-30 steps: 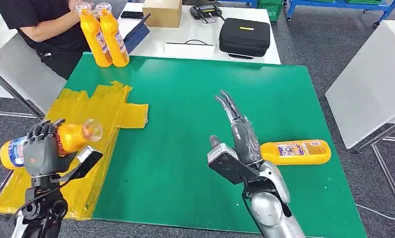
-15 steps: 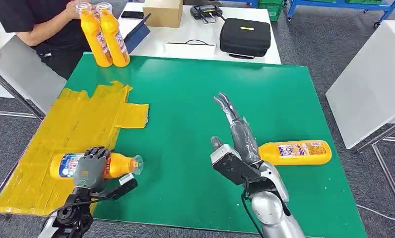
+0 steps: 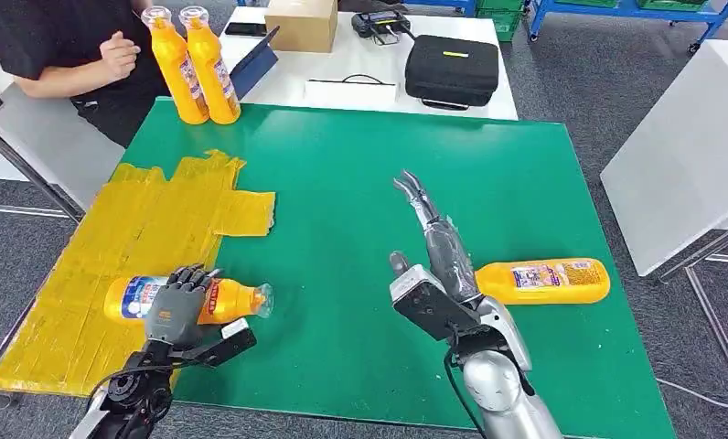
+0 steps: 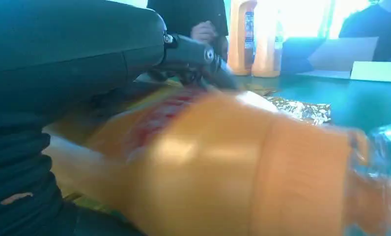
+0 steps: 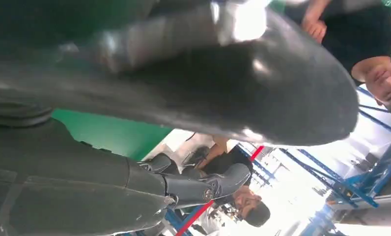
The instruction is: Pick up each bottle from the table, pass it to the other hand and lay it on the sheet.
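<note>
From the head view, the left hand (image 3: 173, 309) wraps its dark fingers (image 3: 193, 277) over the middle of an orange bottle (image 3: 228, 300) that lies on its side, its base over the crinkled yellow sheet (image 3: 150, 229) and its clear cap end past the sheet's edge above the green table (image 3: 360, 183); whether it rests on the sheet or hovers just above cannot be told. A second lying bottle (image 3: 548, 281), smooth, orange-filled and labelled, lies on the green surface well below the raised right hand (image 3: 433, 265), whose fingers stretch out straight and close together, holding nothing. Two upright bottles (image 3: 194, 64) of the same orange liquid stand side by side at the far corner, near a person (image 3: 68, 46) in a black top. Beyond sit a cardboard box (image 3: 300, 23) and a black case (image 3: 452, 69). In the left wrist view, the bottle's glossy orange body (image 4: 233, 167) is close and blurred, with a dark grey finger over its top and the two upright bottles behind. In the right wrist view, the right hand's thick grey thumb (image 5: 242, 83) and a darker finger (image 5: 203, 187) stand apart around nothing, with green table between.
</note>
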